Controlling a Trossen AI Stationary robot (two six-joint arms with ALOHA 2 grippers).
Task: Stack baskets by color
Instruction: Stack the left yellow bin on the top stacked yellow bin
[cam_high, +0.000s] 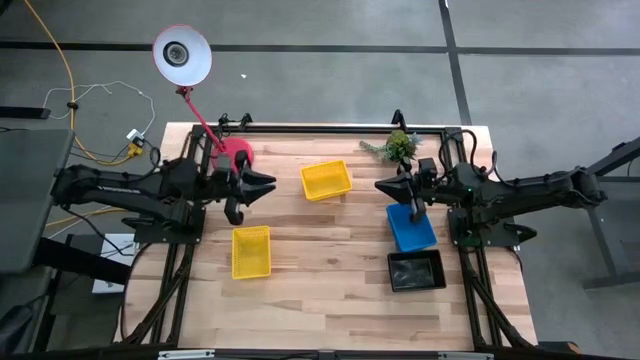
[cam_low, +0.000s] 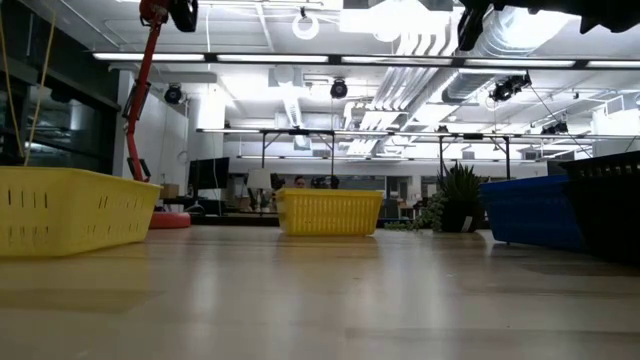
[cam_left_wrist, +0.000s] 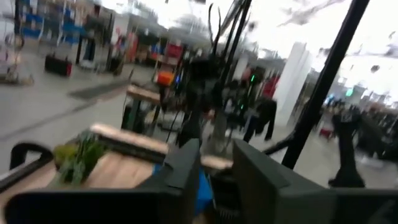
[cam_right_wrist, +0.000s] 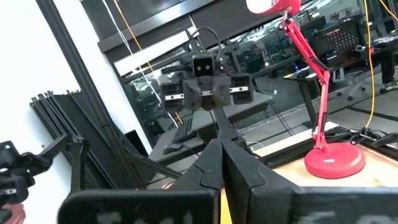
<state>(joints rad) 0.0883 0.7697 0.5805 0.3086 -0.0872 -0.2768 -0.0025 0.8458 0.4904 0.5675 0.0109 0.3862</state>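
Two yellow baskets rest on their bases on the wooden table, one at the far middle (cam_high: 326, 179) (cam_low: 329, 212) and one nearer, toward the left (cam_high: 251, 251) (cam_low: 70, 208). A blue basket (cam_high: 411, 227) (cam_low: 530, 210) sits at the right, with a black basket (cam_high: 416, 270) (cam_low: 610, 205) just nearer than it. My left gripper (cam_high: 262, 185) (cam_left_wrist: 217, 171) hovers high over the table's left part, pointing level toward the right, open and with nothing in it. My right gripper (cam_high: 383, 185) (cam_right_wrist: 222, 163) hovers opposite, pointing left, shut with nothing in it.
A desk lamp with a red base (cam_high: 236, 155) (cam_right_wrist: 334, 163) stands at the far left, close beside my left gripper. A small green plant (cam_high: 398, 147) (cam_low: 455, 200) stands at the far right. Bare wood lies along the near edge.
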